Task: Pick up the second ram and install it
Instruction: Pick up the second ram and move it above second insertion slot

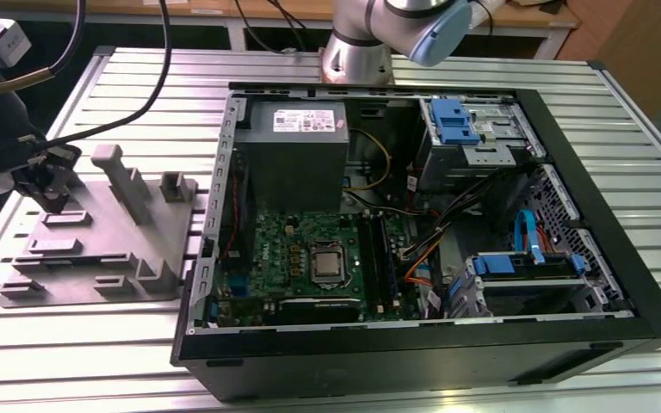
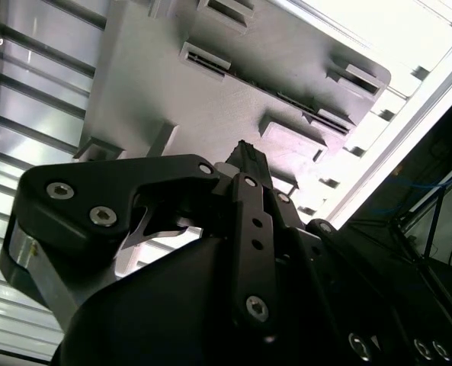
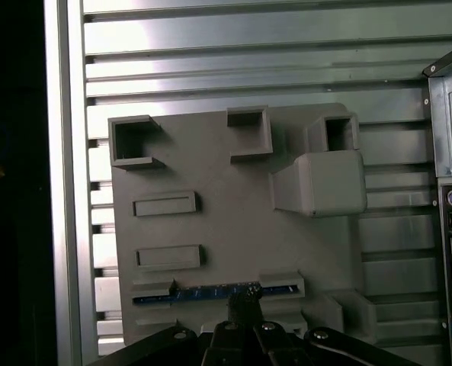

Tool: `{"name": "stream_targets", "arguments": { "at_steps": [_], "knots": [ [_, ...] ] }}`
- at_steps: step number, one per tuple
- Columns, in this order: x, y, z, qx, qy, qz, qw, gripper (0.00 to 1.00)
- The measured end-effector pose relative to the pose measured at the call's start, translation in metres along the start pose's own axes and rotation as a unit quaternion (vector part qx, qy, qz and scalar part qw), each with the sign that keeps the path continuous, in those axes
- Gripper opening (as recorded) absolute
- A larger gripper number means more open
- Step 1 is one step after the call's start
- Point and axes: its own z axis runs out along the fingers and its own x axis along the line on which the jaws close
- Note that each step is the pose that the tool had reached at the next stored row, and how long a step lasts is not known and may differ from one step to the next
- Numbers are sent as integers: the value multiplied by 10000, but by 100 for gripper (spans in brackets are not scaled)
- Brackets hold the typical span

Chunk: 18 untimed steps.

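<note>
The gripper point(image 1: 47, 191) hung over the grey holder block point(image 1: 83, 249) on the slatted desk point(image 1: 66, 344), at the exterior view's left of the open computer case point(image 1: 635, 284). In the first wrist view, the second ram point(image 3: 199, 293) stood on edge in the block's slot, with the gripper point(image 3: 245, 303) at its middle. The jaws were closed with nothing between them.

The thin blue second ram point(image 3: 203, 293) sits edgewise in the gray fixture point(image 3: 233, 229).
</note>
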Motion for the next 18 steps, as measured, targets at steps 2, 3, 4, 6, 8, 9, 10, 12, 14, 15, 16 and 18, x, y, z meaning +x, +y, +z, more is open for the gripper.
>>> {"name": "stream_targets", "arguments": {
  "at_steps": [2,3,4,6,8,9,10,12,14,15,16,18],
  "knots": [
    [0,0,5,-1,0,-29,10000,10],
    [0,0,10,-1,1,-71,10000,10],
    [1,0,15,-1,5,-128,9999,10],
    [1,-1,27,0,12,-272,9996,10],
    [1,-2,44,0,18,-420,9991,10],
    [2,-2,52,0,22,-501,9987,10],
    [2,-2,60,0,26,-591,9982,10],
    [1,-3,76,0,33,-776,9970,10],
    [2,-4,90,0,41,-954,9954,10],
    [1,-4,97,0,45,-1047,9945,10],
    [2,-5,104,0,49,-1135,9935,10],
    [1,-5,117,0,57,-1314,9913,10]
  ]
}}
